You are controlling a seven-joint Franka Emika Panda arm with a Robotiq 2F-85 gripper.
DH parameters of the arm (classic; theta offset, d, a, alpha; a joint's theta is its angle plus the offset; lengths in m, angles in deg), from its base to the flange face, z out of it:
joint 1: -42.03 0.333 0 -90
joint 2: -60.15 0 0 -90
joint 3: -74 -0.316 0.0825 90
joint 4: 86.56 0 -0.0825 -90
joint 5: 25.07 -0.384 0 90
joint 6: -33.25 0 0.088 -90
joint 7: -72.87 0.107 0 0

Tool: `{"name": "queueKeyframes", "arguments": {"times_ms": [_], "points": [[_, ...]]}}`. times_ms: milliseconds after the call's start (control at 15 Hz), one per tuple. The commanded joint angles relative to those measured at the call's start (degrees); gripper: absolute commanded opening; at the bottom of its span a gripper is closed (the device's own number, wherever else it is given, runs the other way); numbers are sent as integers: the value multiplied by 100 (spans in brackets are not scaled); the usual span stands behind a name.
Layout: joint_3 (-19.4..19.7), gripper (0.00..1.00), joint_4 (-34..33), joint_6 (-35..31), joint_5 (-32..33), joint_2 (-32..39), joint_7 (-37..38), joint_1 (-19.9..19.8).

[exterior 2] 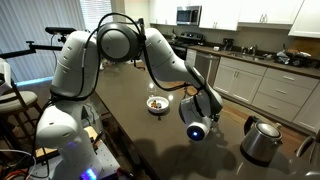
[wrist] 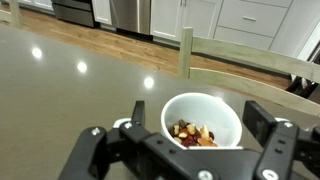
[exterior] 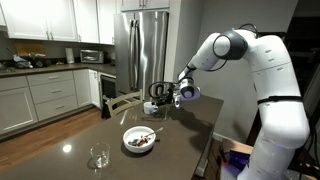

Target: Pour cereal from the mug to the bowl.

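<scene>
Two black fingers (wrist: pixel 262 125) of the gripper (wrist: pixel 199 115) spread wide, one on each side of the white mug (wrist: pixel 215 108), no pinch on it. Inside the mug, a small heap of cereal, brown with a few paler bits. Mug upright on the dark table (wrist: pixel 80 90), toward the far end, close to a pale wooden chair (wrist: pixel 187 55). Nearer on the same table, well apart from the mug, the wide white bowl (exterior: pixel 128 146) with dark contents. Left of the bowl and nearer still, a clear glass (exterior: pixel 98 156). Beyond, along the far wall, a steel fridge (exterior: pixel 145 45) and white cabinets (exterior: pixel 45 100).
</scene>
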Motion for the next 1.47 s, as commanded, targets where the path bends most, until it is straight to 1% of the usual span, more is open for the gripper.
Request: {"name": "queueKeyframes", "arguments": {"times_ms": [0,267,533,600,667,800,867,1067,1133,1267,1333,1400], "points": [[4,100,-89,-177,-324,145,-99,-42],[34,100,-114,-370,-452,290,-115,-65],[20,100,-168,-394,-477,438,-49,-117],[16,77,-179,-384,-466,468,-31,-127],[12,76,-193,-381,-460,495,-16,-136],[4,60,-216,-387,-467,543,-9,-143],[0,56,-222,-383,-467,557,-11,-141],[-19,50,-269,-383,-481,614,0,-140],[-28,29,-288,-386,-488,636,14,-139],[-39,23,-298,-388,-492,655,20,-137],[-40,17,-285,-389,-489,645,8,-134],[-40,9,-270,-392,-482,631,2,-131]]}}
